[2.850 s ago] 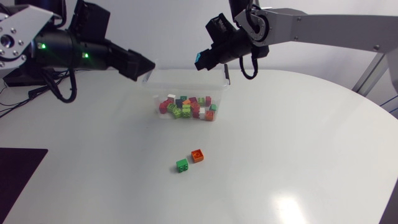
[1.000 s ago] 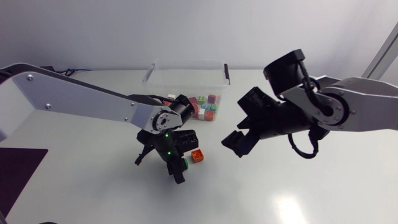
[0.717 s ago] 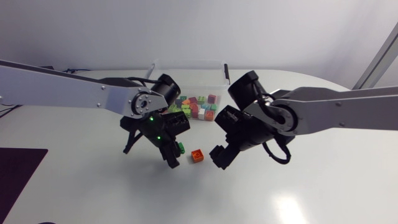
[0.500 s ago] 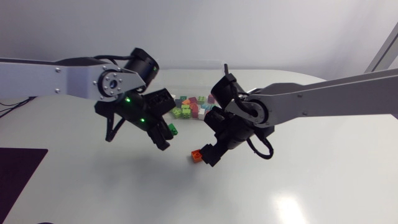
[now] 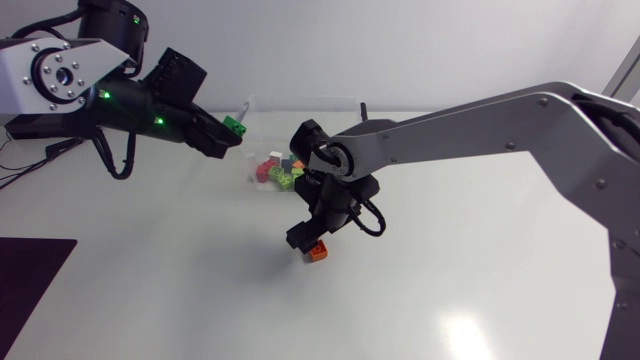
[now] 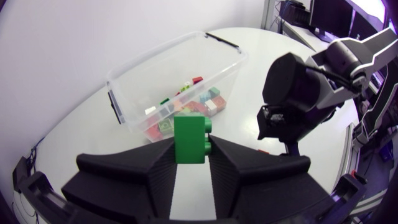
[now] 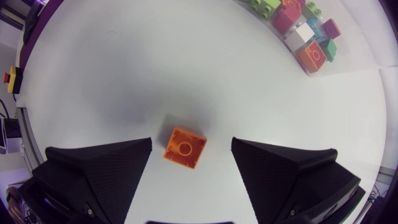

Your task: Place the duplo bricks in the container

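A green brick is pinched between the fingers of my left gripper. In the head view the left gripper holds the green brick in the air, just left of the clear container. The container holds several coloured bricks. An orange brick lies on the table between the open fingers of my right gripper, untouched by either. From above, the right gripper stands low over the orange brick, in front of the container.
My right arm reaches across the table in front of the container, hiding part of it from above. The white table stretches away on all sides of the orange brick.
My left gripper lifted the green brick off the table and carried it up and left, to beside the container. My right gripper came down and now straddles the orange brick.
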Controlling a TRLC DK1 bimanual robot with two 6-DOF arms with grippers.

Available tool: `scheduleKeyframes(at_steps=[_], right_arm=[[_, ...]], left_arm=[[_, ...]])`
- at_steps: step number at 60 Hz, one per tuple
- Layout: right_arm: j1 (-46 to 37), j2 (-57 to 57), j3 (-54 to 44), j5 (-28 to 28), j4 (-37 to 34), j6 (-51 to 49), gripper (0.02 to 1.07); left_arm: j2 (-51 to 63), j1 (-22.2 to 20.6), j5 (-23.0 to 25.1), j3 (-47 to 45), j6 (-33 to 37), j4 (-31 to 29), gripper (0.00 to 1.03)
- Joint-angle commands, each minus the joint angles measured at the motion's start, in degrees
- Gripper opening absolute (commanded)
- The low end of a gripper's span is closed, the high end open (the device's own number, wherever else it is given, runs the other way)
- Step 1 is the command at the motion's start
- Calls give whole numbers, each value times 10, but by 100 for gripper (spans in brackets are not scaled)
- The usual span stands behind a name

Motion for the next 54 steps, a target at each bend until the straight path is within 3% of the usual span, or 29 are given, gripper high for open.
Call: scheduleKeyframes(at_steps=[1,13,29,35,54], right_arm=[[6,32,28,13,-24,27,93],[5,66,57,24,-48,38,86],[3,85,63,32,-44,42,50],[3,89,63,32,-43,39,31],[-29,3,45,30,-48,27,29]], left_arm=[[-13,10,11,11,-31,23,19],[-19,24,16,16,-67,80,19],[-27,29,17,-3,-103,166,19],[-22,33,16,-8,-128,211,19],[87,8,4,57,-158,258,19]])
